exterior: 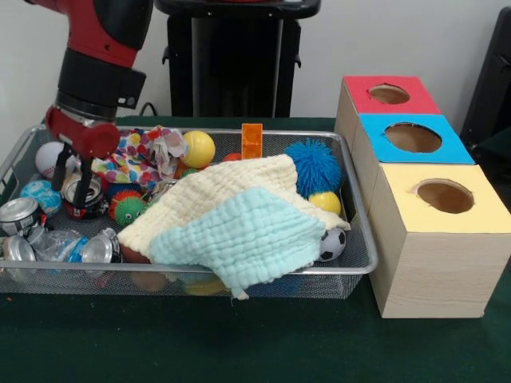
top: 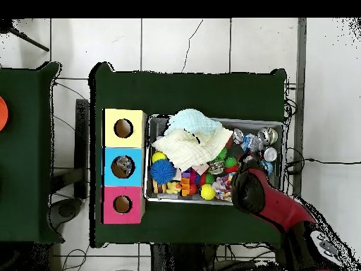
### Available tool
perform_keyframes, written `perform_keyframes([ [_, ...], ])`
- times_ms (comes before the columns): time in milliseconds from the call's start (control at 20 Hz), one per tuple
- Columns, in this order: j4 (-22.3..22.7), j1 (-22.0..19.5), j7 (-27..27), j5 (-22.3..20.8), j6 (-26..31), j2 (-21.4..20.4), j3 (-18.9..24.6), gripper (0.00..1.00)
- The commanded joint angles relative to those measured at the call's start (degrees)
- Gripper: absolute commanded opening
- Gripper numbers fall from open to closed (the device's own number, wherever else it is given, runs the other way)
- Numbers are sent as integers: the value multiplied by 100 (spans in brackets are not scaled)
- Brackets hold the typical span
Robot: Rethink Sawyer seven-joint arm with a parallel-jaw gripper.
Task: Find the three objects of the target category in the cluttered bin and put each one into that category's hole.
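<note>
- Front view: the gripper, fingers spread, straddles an upright can at the wire bin's end farthest from the boxes; thin, light, slippery metal is probably best pinched across its sides.
- Overhead view: the arm covers that can; more cans lie in that corner.

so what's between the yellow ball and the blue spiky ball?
Front view: an orange block stands upright between the yellow ball and blue spiky ball.
</note>
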Motion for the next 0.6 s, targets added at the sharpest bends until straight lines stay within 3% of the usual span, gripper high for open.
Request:
perform_keyframes([
  [50, -442, -133, 623, -200, -443, 787, 439, 100],
  [250, -424, -261, 783, -228, -690, 990, 669, 100],
  [450, -114, -485, 966, -452, -846, 748, 1103, 100],
  [600, 26, -478, 1014, -428, -824, 560, 1138, 100],
])
